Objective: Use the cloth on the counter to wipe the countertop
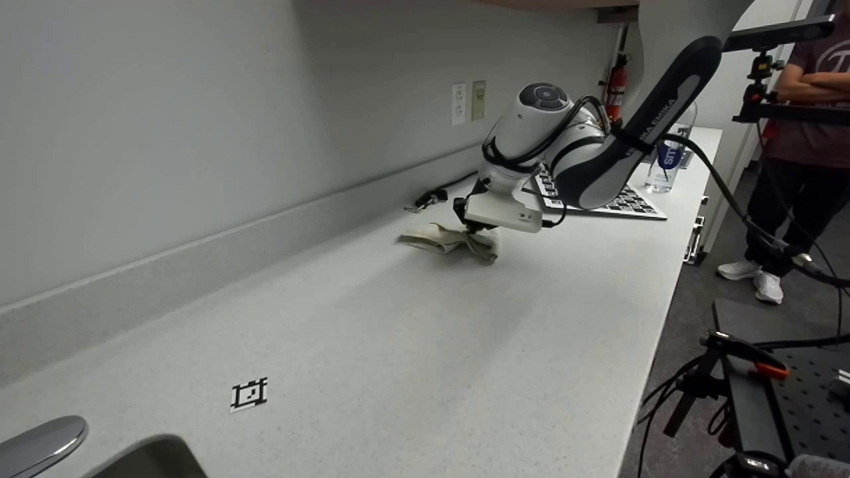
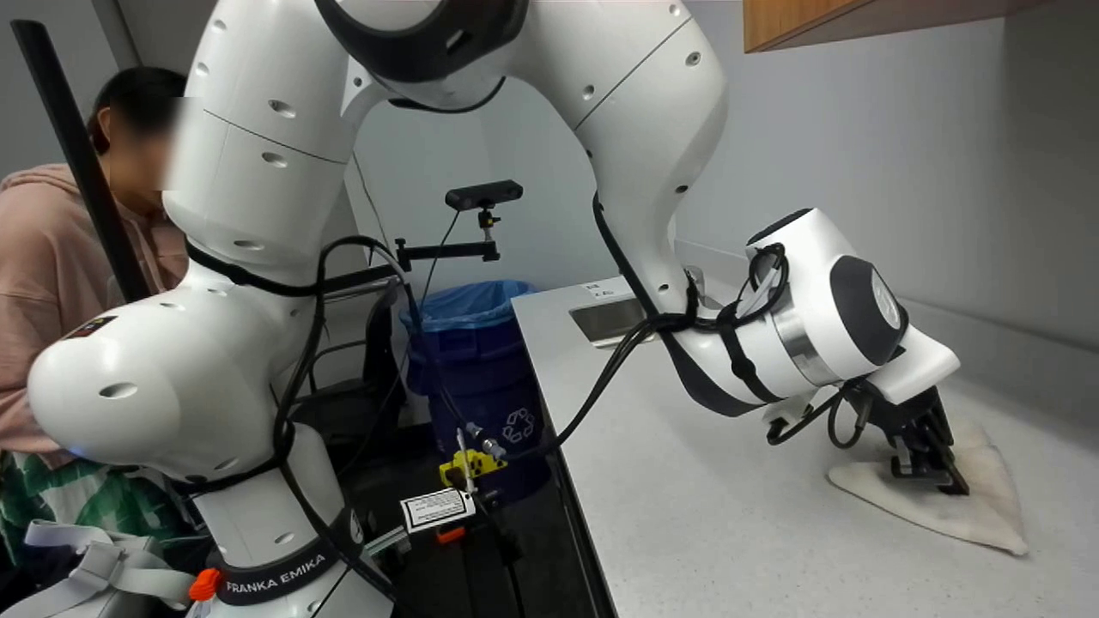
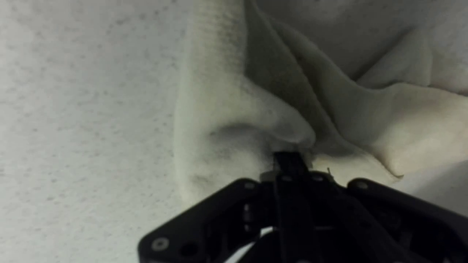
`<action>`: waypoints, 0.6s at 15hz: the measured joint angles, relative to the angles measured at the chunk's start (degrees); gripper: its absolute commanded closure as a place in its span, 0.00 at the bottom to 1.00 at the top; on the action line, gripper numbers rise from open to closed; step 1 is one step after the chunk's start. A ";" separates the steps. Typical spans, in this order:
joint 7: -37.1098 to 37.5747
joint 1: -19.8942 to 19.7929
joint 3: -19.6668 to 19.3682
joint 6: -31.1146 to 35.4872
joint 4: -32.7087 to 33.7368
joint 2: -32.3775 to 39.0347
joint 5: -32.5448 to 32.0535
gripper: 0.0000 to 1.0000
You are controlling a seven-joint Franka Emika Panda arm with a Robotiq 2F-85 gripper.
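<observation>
Black two-fingered gripper (image 3: pixel 299 166) pinches a creased cream fabric cloth (image 3: pixel 219 106) on a speckled white countertop (image 1: pixel 398 365)

In the wrist view, the slim black fingers (image 3: pixel 290 164) are drawn together on a fold of the cloth, which bunches at their tips; ridges of fabric spread upward and right from there. In both exterior views the cloth lies on the countertop, under the gripper and reaching out past it. The gripper points down at a slight tilt from the end of a glossy white-and-black robot arm (image 2: pixel 644 137) strapped with black cables (image 2: pixel 678 323).

Near the cloth, by the pale grey backsplash (image 1: pixel 265 245), lies a small black item (image 1: pixel 431 197), too small to make out. In an exterior view, a flat board patterned in black and white (image 1: pixel 631 202) is partly hidden behind the arm, and a clear bottle with a blue label (image 1: pixel 659 179) stands upright just past it. Well apart from the cloth are a square black-and-white printed marker (image 1: pixel 249 394), then a metal sink (image 2: pixel 610 322) and a silver faucet lever (image 1: pixel 43 445).

Beyond the countertop's edge are a blue recycling bin (image 2: pixel 472 369), a person in a pink hooded top (image 2: pixel 51 275) and another person in dark red (image 1: pixel 813 143), arms crossed.
</observation>
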 measured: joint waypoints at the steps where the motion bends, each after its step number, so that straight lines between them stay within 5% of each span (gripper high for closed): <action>1: 0.23 0.03 -1.06 -0.01 -0.50 -0.34 -0.30 1.00; 9: 2.65 0.34 -6.95 -0.03 -3.07 -1.88 -2.62 1.00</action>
